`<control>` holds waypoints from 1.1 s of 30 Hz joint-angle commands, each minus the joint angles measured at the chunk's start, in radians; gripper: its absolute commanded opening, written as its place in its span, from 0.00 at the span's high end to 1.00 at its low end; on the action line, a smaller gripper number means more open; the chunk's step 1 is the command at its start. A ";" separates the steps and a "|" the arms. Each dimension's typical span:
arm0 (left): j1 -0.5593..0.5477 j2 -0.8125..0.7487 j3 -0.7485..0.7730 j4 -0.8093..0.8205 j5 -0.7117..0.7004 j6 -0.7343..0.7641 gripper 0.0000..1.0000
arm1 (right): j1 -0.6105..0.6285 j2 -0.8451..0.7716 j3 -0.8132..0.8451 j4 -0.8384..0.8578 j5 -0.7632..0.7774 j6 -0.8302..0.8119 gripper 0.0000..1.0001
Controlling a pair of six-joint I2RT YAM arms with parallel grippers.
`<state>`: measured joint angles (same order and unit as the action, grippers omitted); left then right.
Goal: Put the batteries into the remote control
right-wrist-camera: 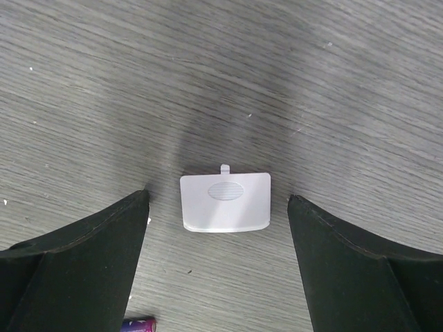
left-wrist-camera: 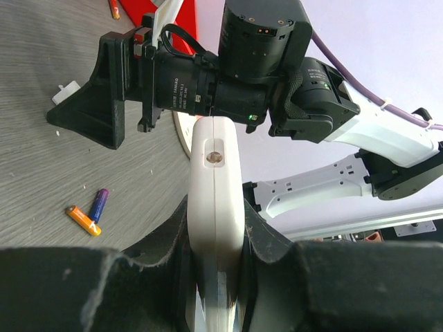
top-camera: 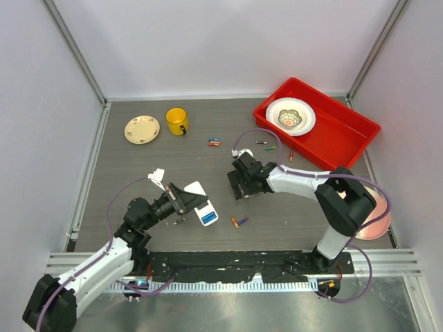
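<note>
My left gripper (top-camera: pixel 181 200) is shut on the remote control (top-camera: pixel 205 213), a slim white slab with a blue patch at its near end. In the left wrist view the remote control (left-wrist-camera: pixel 216 166) stands edge-on, clamped between both pads. My right gripper (top-camera: pixel 242 182) hovers open at the table's middle. Its fingers (right-wrist-camera: pixel 76 263) straddle a small white square cover (right-wrist-camera: pixel 225 202) lying flat on the table, without touching it. An orange and a purple battery (top-camera: pixel 239 222) lie together near the remote. More batteries (top-camera: pixel 214 142) lie further back, and a green one (top-camera: pixel 270 146) and a red one (top-camera: pixel 291 156) lie near the tray.
A red tray (top-camera: pixel 346 135) at the back right holds a white bowl (top-camera: pixel 291 116). A yellow cup (top-camera: pixel 176 121) and a small plate (top-camera: pixel 142 129) stand at the back left. A pink object (top-camera: pixel 379 223) shows behind the right arm at the right edge.
</note>
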<state>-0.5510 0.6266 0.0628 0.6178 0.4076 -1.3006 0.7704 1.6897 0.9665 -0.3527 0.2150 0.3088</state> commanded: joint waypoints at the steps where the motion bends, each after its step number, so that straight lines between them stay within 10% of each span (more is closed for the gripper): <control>1: 0.005 0.005 0.005 0.066 -0.006 0.014 1.00 | 0.003 0.007 -0.011 0.020 -0.022 -0.010 0.14; 33: 0.005 0.027 0.005 0.094 0.005 0.007 1.00 | -0.005 -0.050 -0.089 -0.005 -0.098 0.069 0.28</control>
<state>-0.5510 0.6594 0.0628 0.6395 0.4080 -1.3010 0.7654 1.6539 0.9104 -0.3027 0.1585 0.3454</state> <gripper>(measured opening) 0.256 0.733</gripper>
